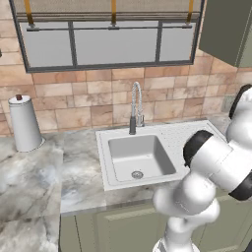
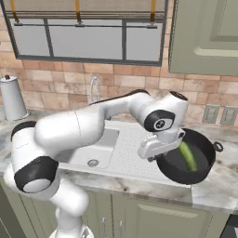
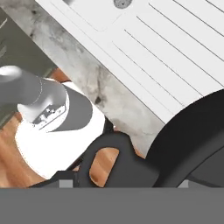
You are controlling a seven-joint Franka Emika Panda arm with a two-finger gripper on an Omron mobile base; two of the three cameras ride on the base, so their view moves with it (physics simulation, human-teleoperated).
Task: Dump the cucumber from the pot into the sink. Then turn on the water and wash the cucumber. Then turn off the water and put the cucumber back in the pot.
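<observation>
One marbled grey bench [image 1: 78,172] under tan tile wall and window; green cabinets below. White sink [image 1: 110,170] set in it, gooseneck faucet [image 1: 135,106] behind basin, white canister [image 1: 23,124] at far left. Right base view adds pot [image 2: 204,169], tilted, at sink's right end over drainboard and bench, cucumber [image 2: 187,155] lying inside. Gripper [image 2: 160,149] at pot's left rim. Hand view: pot's loop handle [image 3: 105,159] close at bottom, ribbed drainboard above; jaws appear clamped on pot at handle.
</observation>
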